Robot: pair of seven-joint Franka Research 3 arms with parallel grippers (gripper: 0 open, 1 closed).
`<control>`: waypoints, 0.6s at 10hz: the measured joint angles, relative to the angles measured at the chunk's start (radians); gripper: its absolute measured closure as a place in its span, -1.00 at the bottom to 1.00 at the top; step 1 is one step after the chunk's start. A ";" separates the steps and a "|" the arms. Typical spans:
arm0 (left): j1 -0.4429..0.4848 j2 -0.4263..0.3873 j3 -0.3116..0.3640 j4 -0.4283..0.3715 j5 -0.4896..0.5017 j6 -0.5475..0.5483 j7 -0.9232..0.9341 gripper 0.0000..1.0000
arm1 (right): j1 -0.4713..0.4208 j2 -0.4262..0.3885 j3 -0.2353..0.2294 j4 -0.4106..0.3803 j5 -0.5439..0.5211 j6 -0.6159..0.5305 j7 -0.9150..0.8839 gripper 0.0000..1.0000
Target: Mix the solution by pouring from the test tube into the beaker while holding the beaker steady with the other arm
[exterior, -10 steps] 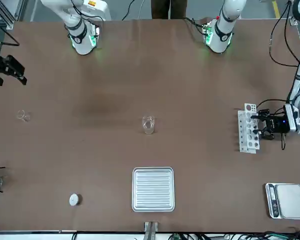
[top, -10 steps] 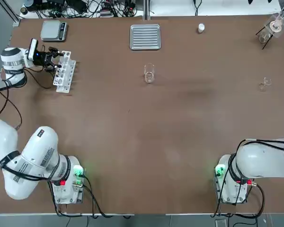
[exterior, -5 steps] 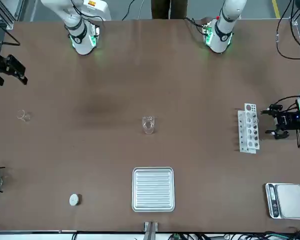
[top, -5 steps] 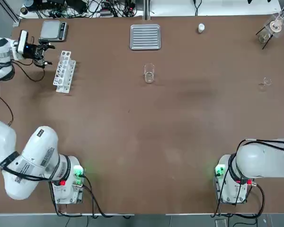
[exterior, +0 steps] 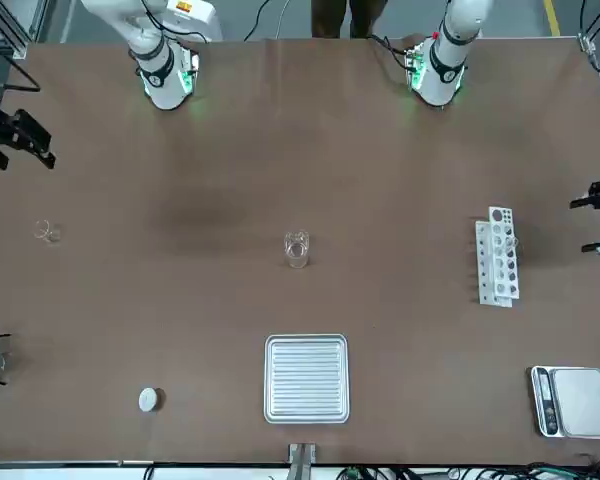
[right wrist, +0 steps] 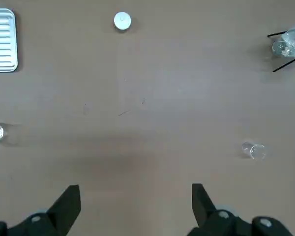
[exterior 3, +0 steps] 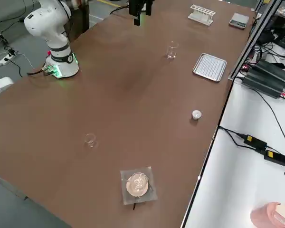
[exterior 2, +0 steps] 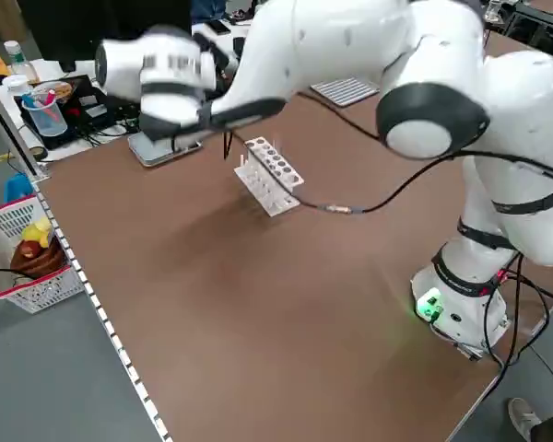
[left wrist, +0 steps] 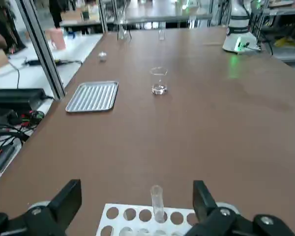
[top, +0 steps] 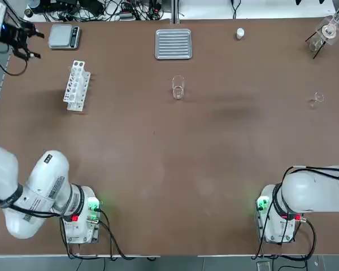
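The beaker (top: 178, 88) is a small clear glass standing alone mid-table, also seen in the front view (exterior: 297, 249) and far off in the left wrist view (left wrist: 159, 80). One test tube (left wrist: 158, 202) stands upright in the white rack (top: 76, 86). My left gripper (top: 33, 42) hovers open and empty over the far left table corner, well back from the rack; the left wrist view shows it (left wrist: 135, 196) with the rack just beyond. My right gripper (exterior: 20, 140) hangs open and empty high over the right side, far from the beaker.
A ribbed metal tray (top: 173, 44) lies at the far edge behind the beaker. A scale (top: 64, 36) sits near the left gripper. A white cap (top: 240, 34), a flask on a dark stand (top: 322, 35) and a tiny glass vessel (top: 317, 100) occupy the right side.
My left gripper has pulled away from the rack toward the far left corner, its fingers open. The rack and tube stay put. The right arm has not moved.
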 joint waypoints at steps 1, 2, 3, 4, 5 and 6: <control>-0.032 -0.067 0.000 -0.001 0.026 -0.001 -0.104 -1.00 | 0.000 0.000 0.000 0.000 0.000 0.000 0.004 -1.00; -0.079 -0.125 0.001 -0.002 0.051 0.000 -0.195 -1.00 | 0.000 0.000 0.001 0.000 0.000 0.000 0.007 -1.00; -0.130 -0.176 0.003 -0.003 0.065 0.011 -0.289 -1.00 | 0.000 0.000 0.000 0.000 0.000 0.000 0.008 -1.00; -0.175 -0.222 0.003 -0.003 0.068 0.025 -0.421 -1.00 | 0.000 0.000 0.000 0.000 0.000 0.001 0.009 -1.00; -0.212 -0.263 0.003 -0.002 0.069 0.029 -0.575 -1.00 | 0.000 0.000 0.000 0.000 0.000 0.002 0.009 -1.00; -0.254 -0.301 0.003 -0.003 0.069 0.039 -0.707 -1.00 | 0.000 0.000 0.000 0.000 0.000 0.005 0.010 -1.00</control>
